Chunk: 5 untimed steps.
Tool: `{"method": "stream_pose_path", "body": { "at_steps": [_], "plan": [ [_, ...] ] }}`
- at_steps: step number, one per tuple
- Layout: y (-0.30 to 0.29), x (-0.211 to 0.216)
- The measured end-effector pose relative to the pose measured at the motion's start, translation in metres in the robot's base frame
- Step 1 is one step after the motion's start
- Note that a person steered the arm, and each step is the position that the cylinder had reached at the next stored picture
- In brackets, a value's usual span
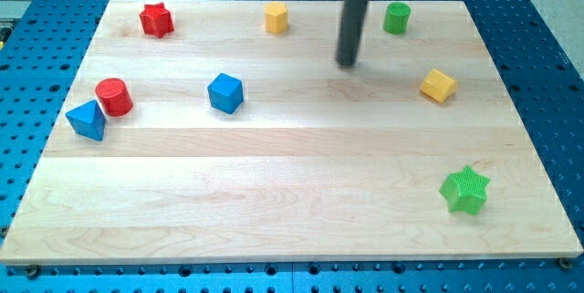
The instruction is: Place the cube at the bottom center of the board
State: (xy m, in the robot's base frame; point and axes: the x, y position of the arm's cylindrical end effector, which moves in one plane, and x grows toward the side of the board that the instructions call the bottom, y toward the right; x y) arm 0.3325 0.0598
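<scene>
A blue cube [225,92] sits on the wooden board [292,220] left of centre. My tip [347,62] is the lower end of a dark rod coming down from the view's top. It stands on the board to the right of the blue cube and a little above it, well apart from it. It touches no block. The nearest blocks to the tip are a green cylinder [397,17] up and to the right and a yellow block [276,17] up and to the left.
A red star [157,20] lies at the top left. A red cylinder [114,97] and a blue triangular block [87,120] sit together at the left edge. A yellow block [438,85] lies at the right. A green star [465,190] lies at the lower right.
</scene>
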Motion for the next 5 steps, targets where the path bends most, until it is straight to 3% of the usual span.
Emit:
{"method": "stream_pose_path", "body": {
  "at_steps": [2,3,5],
  "plan": [
    [-0.056,0.014],
    [-0.086,0.062],
    [-0.135,0.03]
  ]
}}
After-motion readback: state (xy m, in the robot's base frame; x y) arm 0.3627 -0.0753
